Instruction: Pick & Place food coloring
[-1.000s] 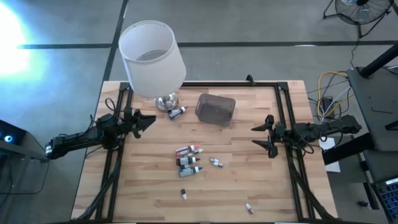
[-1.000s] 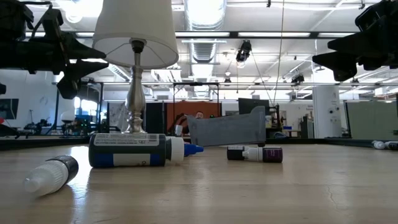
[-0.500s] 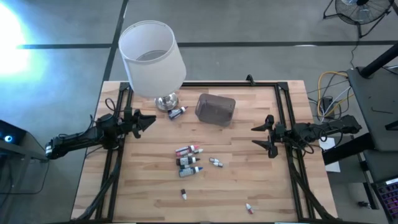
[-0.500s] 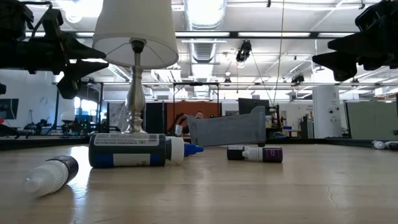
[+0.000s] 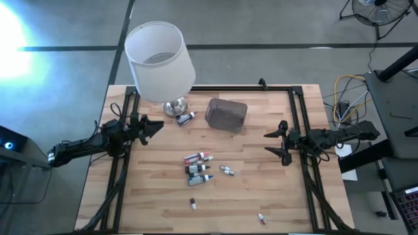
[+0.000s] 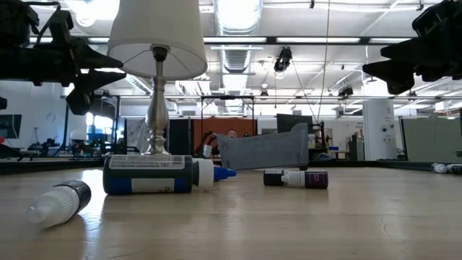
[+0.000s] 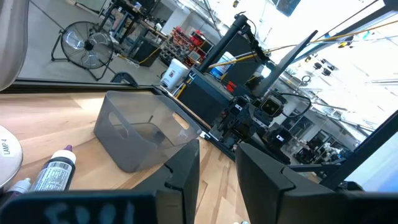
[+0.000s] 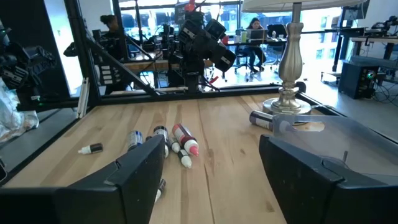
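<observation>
Grey tiled floor (image 5: 274, 26), standing fan (image 5: 377, 10), open ceiling ducts (image 6: 242, 32), seated people (image 8: 255, 28) at desks

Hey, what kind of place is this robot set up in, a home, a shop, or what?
Most likely a large open lab or workshop, not a home. Beyond the wooden table the low view shows exposed ceiling ducts and strip lighting, a floor fan stands nearby, and people sit at desks in the background.

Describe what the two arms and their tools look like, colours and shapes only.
Both arms are dark, nearly black, slim and jointed, with black cables running along them. The left tool ends in two short pointed fingers; the right tool has the same two-pronged black shape. Seen from the wrist, the fingers are flat, angular matte-black plates.
</observation>
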